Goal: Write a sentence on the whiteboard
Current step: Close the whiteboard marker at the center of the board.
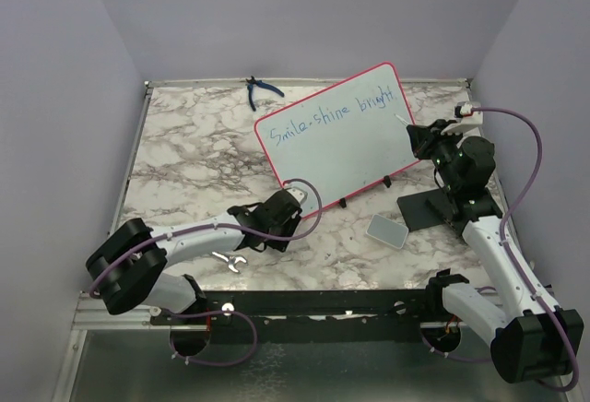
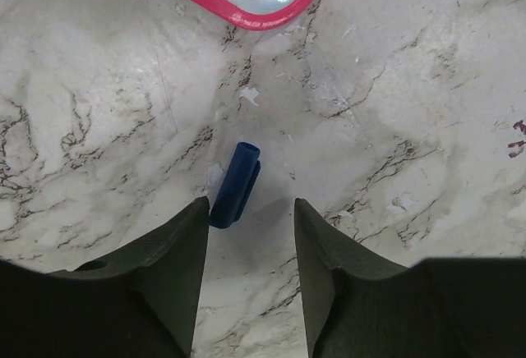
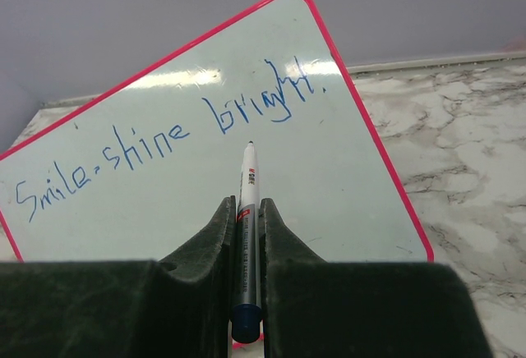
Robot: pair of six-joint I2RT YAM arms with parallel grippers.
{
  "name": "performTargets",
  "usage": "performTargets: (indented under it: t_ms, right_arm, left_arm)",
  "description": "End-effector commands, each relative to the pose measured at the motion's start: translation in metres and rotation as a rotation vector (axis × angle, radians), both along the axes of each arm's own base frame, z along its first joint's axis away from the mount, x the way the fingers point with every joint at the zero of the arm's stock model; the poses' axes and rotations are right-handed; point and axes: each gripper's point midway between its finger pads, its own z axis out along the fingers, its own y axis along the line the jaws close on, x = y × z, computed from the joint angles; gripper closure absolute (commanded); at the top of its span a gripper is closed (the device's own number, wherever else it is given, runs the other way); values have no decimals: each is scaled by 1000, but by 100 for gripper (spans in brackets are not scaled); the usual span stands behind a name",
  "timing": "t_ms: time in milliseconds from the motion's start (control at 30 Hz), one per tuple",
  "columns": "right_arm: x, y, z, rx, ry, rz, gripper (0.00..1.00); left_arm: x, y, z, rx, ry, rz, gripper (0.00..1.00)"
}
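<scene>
The whiteboard stands tilted at the middle back, with a red-pink frame and small black feet. The sentence reads "Smile-shine bright" in blue along the top. It also shows in the right wrist view. My right gripper is shut on a white marker. The marker's uncapped tip sits just off the whiteboard, below "bright". In the top view the right gripper is at the board's right edge. My left gripper is open and low over the marble. A blue marker cap lies by its left finger.
Blue-handled pliers lie at the back. A small grey pad and a black plate lie near the right arm. A small metal wrench lies by the left arm. The board's corner is just ahead of the left gripper.
</scene>
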Motion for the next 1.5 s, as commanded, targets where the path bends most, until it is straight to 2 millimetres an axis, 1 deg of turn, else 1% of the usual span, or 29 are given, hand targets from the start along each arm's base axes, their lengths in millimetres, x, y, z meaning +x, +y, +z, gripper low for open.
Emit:
performTargets:
  t_ms: [0,67,133,233,300,467,633,667,733,900,1033,1100,1167,1267,1333,1467]
  right_arm:
    - [-3,2,-9,-2,26,18,99]
    - [-3,1,-10,-4,29,16,99]
    - [-3,1,-9,-5,27,14,99]
    - [-3,1,-10,-6,31,14,99]
    - [-2,1,-10,-7,33,14,100]
    - [-3,0,-10,-10,32,11,99]
    - [-3,0,-9,-12,29,9,99]
    - [-3,0,-8,-11,28,7,99]
    - [-3,-1,-8,-11,28,7,99]
    - [-5,0,-7,-9,26,11,99]
    - [-8,4,-8,3,32,30,99]
    - [-11,8,-11,13,44,51,100]
    - [-15,13,-16,25,65,85,100]
    - [-24,30,-21,52,117,180,99]
    - [-38,49,-27,69,171,302,99]
    - [-66,79,-37,119,301,517,99]
  left_arm:
    - [9,-14,6,-22,-20,-27,55]
    - [8,-15,5,-21,-9,-32,56]
    - [6,-19,6,-32,7,-37,60]
    - [2,-23,8,-46,34,-45,60]
    - [-2,-21,6,-35,53,-50,60]
    - [-7,-11,-6,17,89,-25,61]
    - [-5,-6,-7,35,78,1,61]
    - [-6,-6,-8,35,84,-3,63]
    - [-7,-6,-10,36,93,-4,70]
    - [-8,-7,-10,35,100,-4,80]
    - [-10,-6,-12,39,112,-2,95]
    - [-10,-7,-11,34,111,-4,100]
    - [-9,-11,-5,18,99,-15,100]
    - [-3,-19,13,-21,52,-47,100]
    - [2,-24,30,-51,-4,-83,100]
    - [11,-32,67,-119,-134,-167,100]
